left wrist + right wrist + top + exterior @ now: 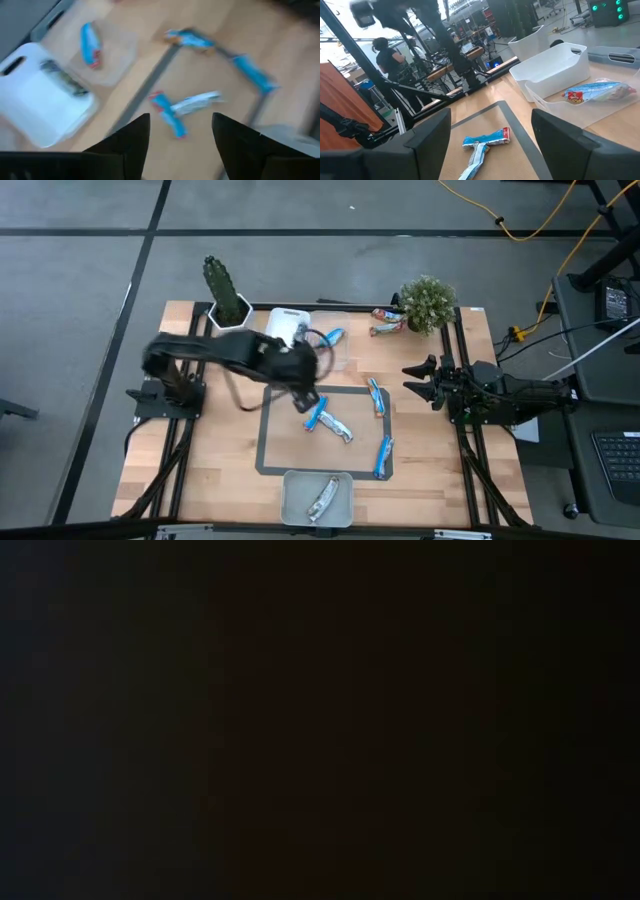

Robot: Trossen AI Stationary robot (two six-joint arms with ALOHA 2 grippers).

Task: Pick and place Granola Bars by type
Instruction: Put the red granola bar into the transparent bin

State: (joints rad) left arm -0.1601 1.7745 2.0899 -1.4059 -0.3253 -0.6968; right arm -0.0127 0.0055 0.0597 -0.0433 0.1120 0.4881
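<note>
High view showed the left gripper (307,402) above the worktop (220,470), jaws apart and empty, over a blue bar (316,416) crossed with a silver bar (336,428) inside the taped square. The right gripper (418,379) waited at the worktop's right edge, jaws apart.

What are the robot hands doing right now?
Left gripper open, empty, above the blue-wrapped granola bar. Right gripper open, parked at the table's right edge. Nothing blocking.

The wooden table (210,470) carries a grey tape square (262,450), loose blue and silver Granola Bars (383,457), three trays (292,498) and two potted plants (226,292)
</note>
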